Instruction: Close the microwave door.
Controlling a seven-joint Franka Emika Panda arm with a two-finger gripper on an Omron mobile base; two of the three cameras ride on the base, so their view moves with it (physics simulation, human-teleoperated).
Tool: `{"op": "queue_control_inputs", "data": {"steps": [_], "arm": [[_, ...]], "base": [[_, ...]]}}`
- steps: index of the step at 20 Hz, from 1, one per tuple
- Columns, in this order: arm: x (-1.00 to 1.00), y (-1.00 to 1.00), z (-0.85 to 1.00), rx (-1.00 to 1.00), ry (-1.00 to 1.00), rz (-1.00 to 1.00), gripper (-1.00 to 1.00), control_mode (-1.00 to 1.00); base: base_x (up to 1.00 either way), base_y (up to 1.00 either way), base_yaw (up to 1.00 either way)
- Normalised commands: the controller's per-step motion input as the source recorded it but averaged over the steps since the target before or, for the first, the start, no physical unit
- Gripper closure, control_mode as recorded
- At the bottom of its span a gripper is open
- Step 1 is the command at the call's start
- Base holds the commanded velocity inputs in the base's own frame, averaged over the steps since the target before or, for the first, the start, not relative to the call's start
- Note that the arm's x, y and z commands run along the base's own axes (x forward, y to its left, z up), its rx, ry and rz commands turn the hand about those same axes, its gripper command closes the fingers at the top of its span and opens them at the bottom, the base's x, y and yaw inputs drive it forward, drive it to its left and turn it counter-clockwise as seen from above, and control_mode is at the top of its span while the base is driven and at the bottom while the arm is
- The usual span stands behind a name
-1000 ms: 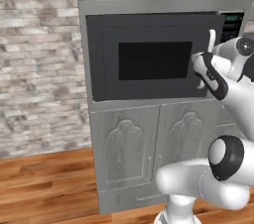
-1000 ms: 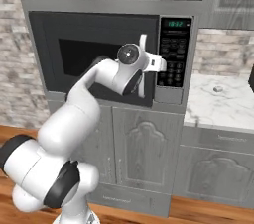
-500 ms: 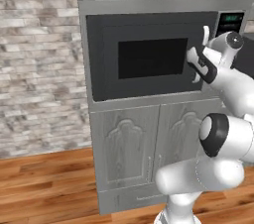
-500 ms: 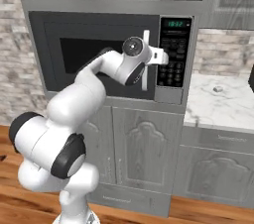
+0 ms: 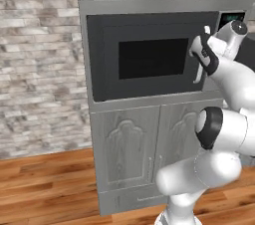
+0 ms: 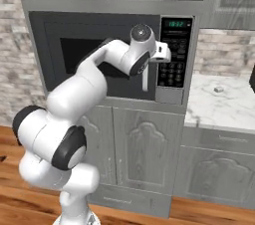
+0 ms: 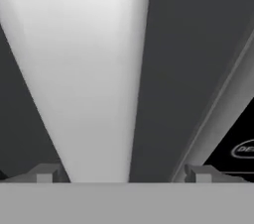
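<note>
One item: microwave door (image 5: 149,59), black panel w/ window, looks flush or nearly so in microwave (image 6: 109,55) front. White handle (image 7: 89,74) runs lengthwise straight ahead of gripper (image 7: 121,176), betw. spread fingertips (image 7: 44,173); jaws wide, gripping nothing. Push dir: into door.

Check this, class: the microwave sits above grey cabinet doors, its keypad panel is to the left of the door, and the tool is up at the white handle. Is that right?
One slip: the keypad panel is to the right of the microwave door, as the right base view shows. The microwave does sit above grey cabinet doors, and the tool is at the white handle.
</note>
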Motion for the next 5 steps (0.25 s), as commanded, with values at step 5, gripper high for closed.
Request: {"op": "queue_control_inputs", "data": {"steps": [5], "arm": [[0.06, 0.0, -0.06, 0.0, 0.0, 0.0, -1.0, -1.0]], "base": [[0.0, 0.0, 0.0]]}}
